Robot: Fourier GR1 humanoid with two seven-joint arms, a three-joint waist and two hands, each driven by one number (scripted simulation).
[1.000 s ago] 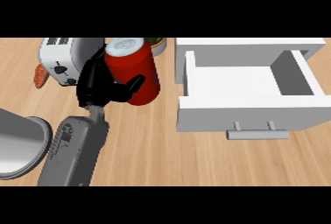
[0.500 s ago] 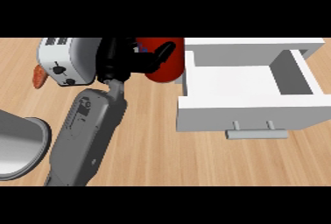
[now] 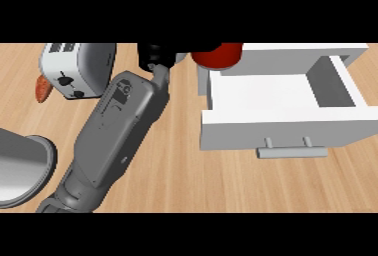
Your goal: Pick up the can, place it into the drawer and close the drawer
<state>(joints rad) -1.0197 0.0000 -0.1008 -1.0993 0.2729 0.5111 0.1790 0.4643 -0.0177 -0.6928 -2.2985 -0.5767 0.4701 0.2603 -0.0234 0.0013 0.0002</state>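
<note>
Red cylindrical can (image 3: 218, 54) shifted toward boxy white drawer (image 3: 275, 102).

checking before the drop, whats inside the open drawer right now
The drawer shows only its bare white floor and walls; nothing lies in it. The red can hangs near its back left corner, carried by the left hand. The part under the can is hidden.

A light wooden counter (image 3: 170, 165) carries a white toaster (image 3: 77, 67) at its far left, a grey metal vessel, possibly a pot (image 3: 18, 170), at the left edge, and a white open drawer (image 3: 277, 107) at right.
</note>
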